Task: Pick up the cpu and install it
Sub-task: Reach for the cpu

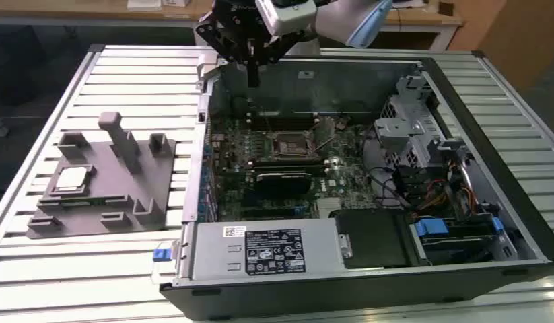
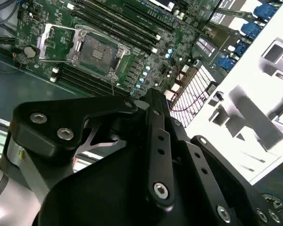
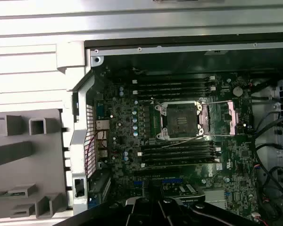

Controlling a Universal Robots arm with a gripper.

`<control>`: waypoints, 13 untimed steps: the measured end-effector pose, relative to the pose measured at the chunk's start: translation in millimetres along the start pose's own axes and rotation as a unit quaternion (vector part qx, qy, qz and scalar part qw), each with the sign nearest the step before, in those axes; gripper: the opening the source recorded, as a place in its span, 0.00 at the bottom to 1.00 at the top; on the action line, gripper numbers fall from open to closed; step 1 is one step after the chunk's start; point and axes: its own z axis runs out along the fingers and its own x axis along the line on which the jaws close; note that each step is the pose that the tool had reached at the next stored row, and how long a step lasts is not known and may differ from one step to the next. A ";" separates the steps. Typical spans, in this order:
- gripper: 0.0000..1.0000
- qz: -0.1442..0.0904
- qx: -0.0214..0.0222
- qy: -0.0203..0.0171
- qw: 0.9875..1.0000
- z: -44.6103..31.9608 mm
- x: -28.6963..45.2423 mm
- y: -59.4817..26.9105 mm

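Your gripper (image 1: 253, 81) hangs over the far wall of the case (image 1: 349, 81), fingers pinched narrow with nothing between them. The cpu (image 1: 72, 178) lies flat on the grey fixture (image 1: 88, 215) at the exterior view's left, well apart from the gripper. The socket (image 3: 180, 120) stands open. The table (image 1: 124, 74) is white and slatted, with a wooden desk (image 1: 79, 10) behind it.

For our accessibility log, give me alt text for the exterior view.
A robot hand hangs above an open computer case on a slatted table. The cpu lies on a grey fixture plate beside the case, at the exterior view's left.
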 end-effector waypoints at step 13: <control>0.11 0.000 0.000 0.000 1.000 0.0 2.5 -0.2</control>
